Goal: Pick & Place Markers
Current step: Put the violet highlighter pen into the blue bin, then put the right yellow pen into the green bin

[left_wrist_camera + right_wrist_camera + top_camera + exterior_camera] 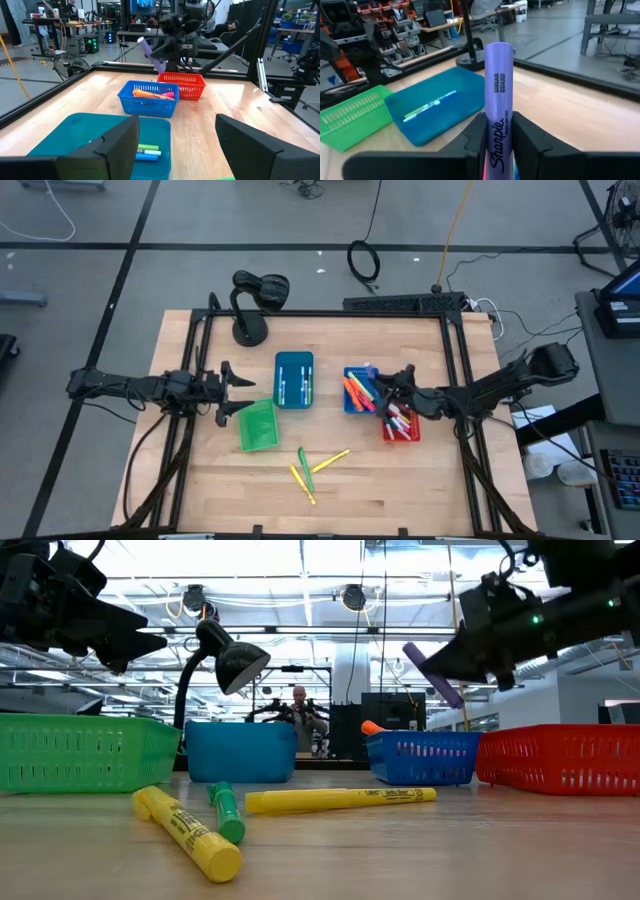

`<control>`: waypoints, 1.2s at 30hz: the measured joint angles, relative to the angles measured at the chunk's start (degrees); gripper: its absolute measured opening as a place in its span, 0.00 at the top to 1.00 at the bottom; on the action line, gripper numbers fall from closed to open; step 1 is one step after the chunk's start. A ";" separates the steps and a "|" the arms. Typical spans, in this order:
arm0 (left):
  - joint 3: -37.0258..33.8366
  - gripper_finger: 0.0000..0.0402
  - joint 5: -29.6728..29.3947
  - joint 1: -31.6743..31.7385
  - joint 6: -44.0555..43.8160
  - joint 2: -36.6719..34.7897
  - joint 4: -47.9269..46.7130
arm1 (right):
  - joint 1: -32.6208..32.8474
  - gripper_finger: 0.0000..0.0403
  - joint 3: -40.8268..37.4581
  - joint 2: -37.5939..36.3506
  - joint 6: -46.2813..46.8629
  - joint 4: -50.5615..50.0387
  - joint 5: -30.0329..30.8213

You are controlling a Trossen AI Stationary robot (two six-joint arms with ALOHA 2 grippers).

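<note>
Purple marker (498,100) clamped in right pincer (498,137).

Teal rectangular plastic bin (294,379) sits mid wooden desk (200,490); green plastic mesh bin (257,426) at its front-left. Blue mesh bin (352,401) to its right, red mesh bin (402,432) beyond. Three loose yellow and green markers (312,468) lie in front.

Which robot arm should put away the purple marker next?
The right one, probably. Its claw is already shut on the purple marker, held above the blue bin and red bin. The left claw is open and empty, by the green bin.
</note>
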 joint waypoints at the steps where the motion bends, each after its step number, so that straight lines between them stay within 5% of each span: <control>1: 0.00 0.34 -0.02 0.00 0.00 -0.02 0.02 | -0.08 0.85 -0.19 0.38 0.84 0.02 -0.12; 20: -0.02 0.34 -0.02 0.00 0.00 0.00 0.02 | 0.57 0.85 1.62 13.67 2.05 11.44 -3.38; 36: 0.00 0.34 -0.02 0.00 -0.01 -0.01 0.02 | 0.57 0.61 1.62 13.33 -0.65 11.96 -4.74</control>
